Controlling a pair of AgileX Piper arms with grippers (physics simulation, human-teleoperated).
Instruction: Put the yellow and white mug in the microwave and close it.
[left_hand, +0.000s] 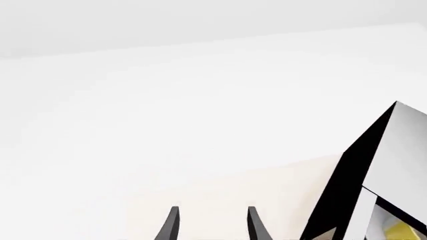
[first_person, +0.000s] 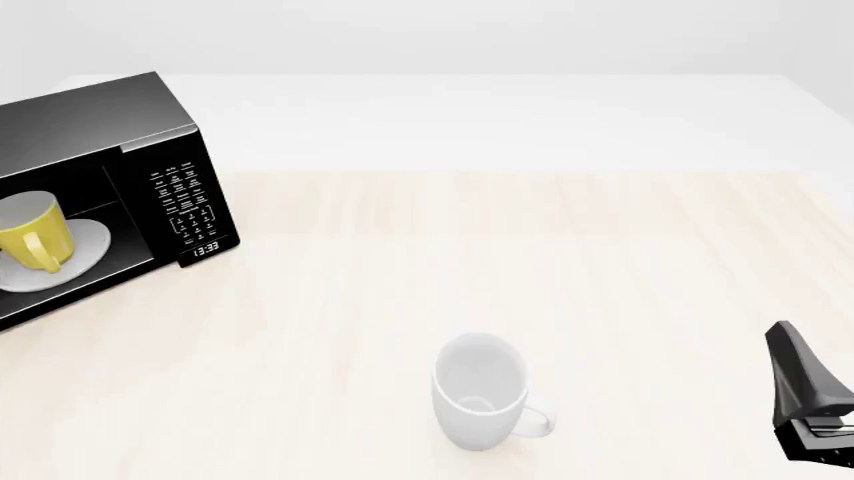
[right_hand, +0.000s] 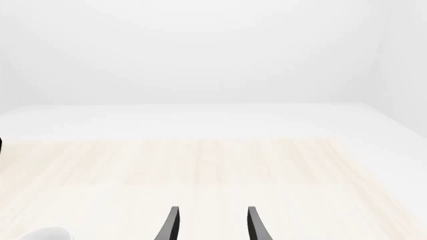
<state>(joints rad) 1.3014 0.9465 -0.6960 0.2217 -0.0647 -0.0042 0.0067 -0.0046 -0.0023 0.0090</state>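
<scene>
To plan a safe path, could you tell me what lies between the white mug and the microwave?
Nothing: in the front view only bare table separates the white mug from the microwave, where the yellow and white mug already sits.

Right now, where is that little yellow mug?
In the front view, the yellow and white mug sits far left, inside the microwave, on its white plate.

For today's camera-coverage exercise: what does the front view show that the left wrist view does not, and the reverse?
Only the front view: the microwave's keypad, clock, the turntable plate, the whole yellow and white mug inside, and the all-white mug on the table.

Only the left wrist view: the left hand, fingers apart, holding nothing.

Both: the microwave, with a yellow patch low at its edge in the wrist view.
</scene>
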